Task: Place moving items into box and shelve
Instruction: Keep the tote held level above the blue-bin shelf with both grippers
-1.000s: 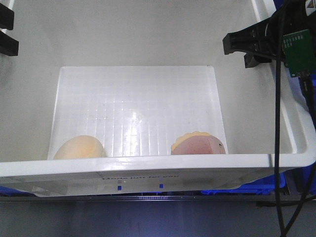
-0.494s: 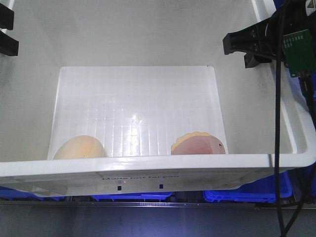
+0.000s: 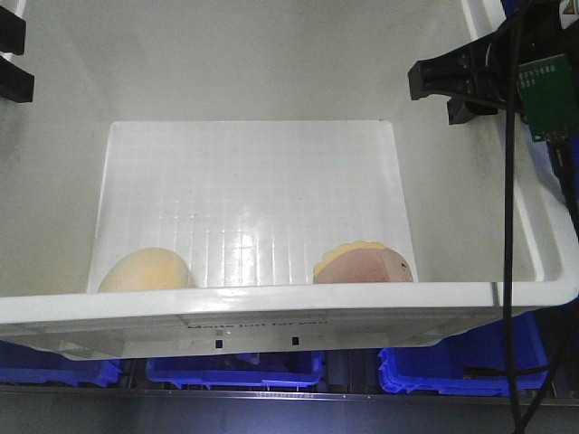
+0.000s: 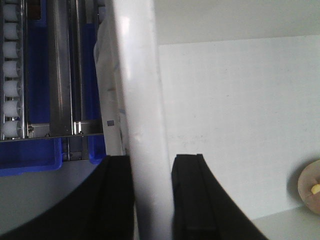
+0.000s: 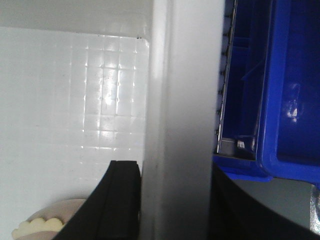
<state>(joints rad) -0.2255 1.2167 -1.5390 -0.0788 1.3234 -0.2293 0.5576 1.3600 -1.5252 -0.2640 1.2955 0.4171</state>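
The box (image 3: pixel 271 303), a large white tote, fills the front view. Inside it, against the near wall, lie the moving items: a cream-yellow lump (image 3: pixel 145 270) at left and a pinkish-brown ball with a yellow scalloped rim (image 3: pixel 364 265) at right. My left gripper (image 3: pixel 14 56) is shut on the box's left wall (image 4: pixel 140 75), one finger on each side (image 4: pixel 152 165). At the right wall (image 5: pixel 185 75), my right gripper (image 3: pixel 457 81) is clamped the same way (image 5: pixel 175 175). The ball peeks in at the wrist views' edges (image 4: pixel 310 186) (image 5: pixel 45 222).
Blue plastic bins (image 3: pixel 235 369) (image 3: pixel 461 366) sit in a row below the box's near rim. Another blue bin (image 5: pixel 290 85) lies just outside the right wall. A roller track (image 4: pixel 10 70) and a metal rail run beside the left wall.
More of the blue bins now shows under the box's near rim than before. The box, both items and both grippers keep their places in the front view.
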